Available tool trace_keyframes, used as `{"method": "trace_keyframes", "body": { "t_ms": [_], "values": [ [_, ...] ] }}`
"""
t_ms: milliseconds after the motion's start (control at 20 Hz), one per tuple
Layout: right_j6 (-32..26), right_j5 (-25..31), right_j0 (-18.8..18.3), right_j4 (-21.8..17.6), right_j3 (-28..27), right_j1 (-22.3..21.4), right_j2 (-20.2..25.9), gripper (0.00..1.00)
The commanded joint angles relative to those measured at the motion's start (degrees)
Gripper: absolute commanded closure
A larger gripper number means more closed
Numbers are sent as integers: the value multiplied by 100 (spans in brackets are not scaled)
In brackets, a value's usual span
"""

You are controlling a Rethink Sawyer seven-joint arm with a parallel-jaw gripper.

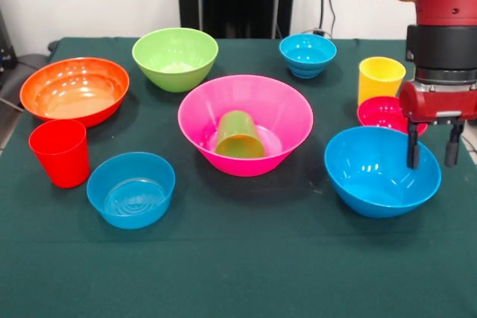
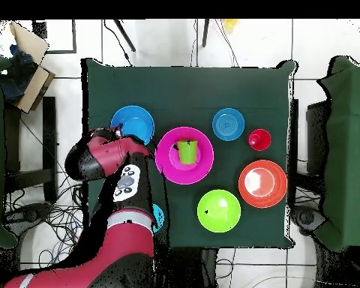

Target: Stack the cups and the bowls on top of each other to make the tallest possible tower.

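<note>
End effector (image 1: pixel 431 145): dark fingers spread, one inside the glossy large blue bowl's (image 1: pixel 376 176) rim, one outside. Tapered green cup (image 1: pixel 238 135) lies tipped in the round pink bowl (image 1: pixel 246 121).

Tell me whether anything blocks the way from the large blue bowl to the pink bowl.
Nothing visible stands between them: the cloth between the large blue bowl and the pink bowl is bare. The gripper hangs open at the blue bowl's rim. However, a green cup lies tipped inside the pink bowl, which would likely keep the blue bowl from seating.
</note>
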Motion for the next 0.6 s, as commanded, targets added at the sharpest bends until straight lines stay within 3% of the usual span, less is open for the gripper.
{"method": "trace_keyframes", "body": {
  "t_ms": [50,600],
  "values": [
    [200,-24,-25,-372,49,177,541,0],
    [415,68,372,-106,-416,524,27,0]
  ]
}}
